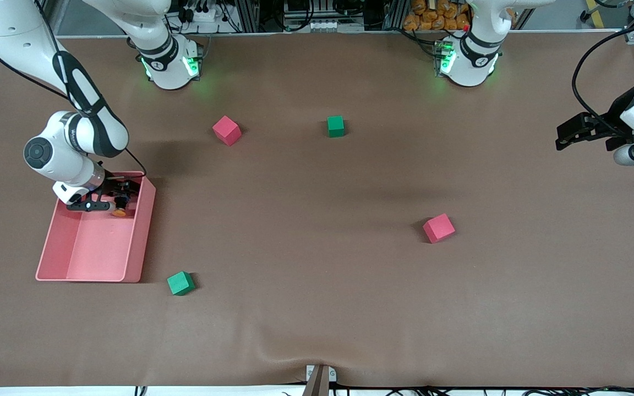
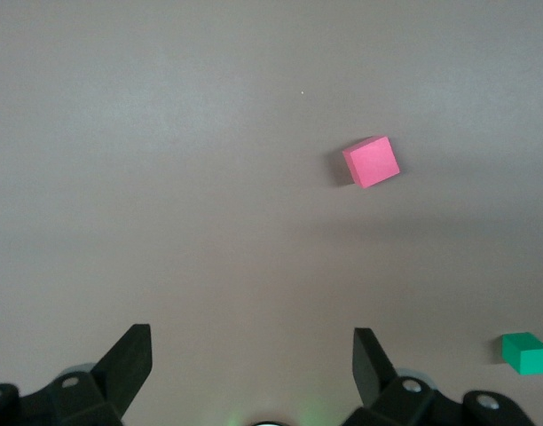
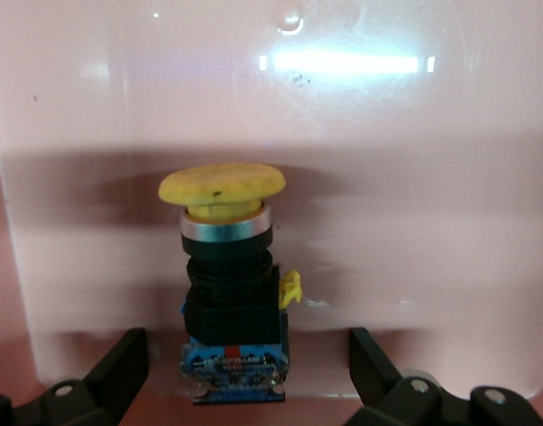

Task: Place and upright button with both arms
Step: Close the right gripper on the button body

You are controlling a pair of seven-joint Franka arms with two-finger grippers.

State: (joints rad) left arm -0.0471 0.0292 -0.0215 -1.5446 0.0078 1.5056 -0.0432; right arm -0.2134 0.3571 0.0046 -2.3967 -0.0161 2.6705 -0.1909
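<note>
The button [image 1: 120, 211] lies inside the pink bin [image 1: 142, 236] at the right arm's end of the table. It has a round orange-yellow cap on a black body [image 3: 232, 266] with a blue base. My right gripper [image 1: 112, 201] is down in the bin and open. Its fingers [image 3: 121, 364] stand on either side of the button's base without touching it, and the cap points away from the gripper [image 3: 247, 351]. My left gripper [image 1: 561, 137] hangs open and empty [image 2: 251, 342] over bare table at the left arm's end.
Two red cubes [image 1: 227, 130] [image 1: 438, 227] and two green cubes [image 1: 335, 126] [image 1: 180, 283] are scattered on the brown table. The left wrist view shows one red cube [image 2: 372, 161] and one green cube [image 2: 525, 352]. The bin's walls close in around the right gripper.
</note>
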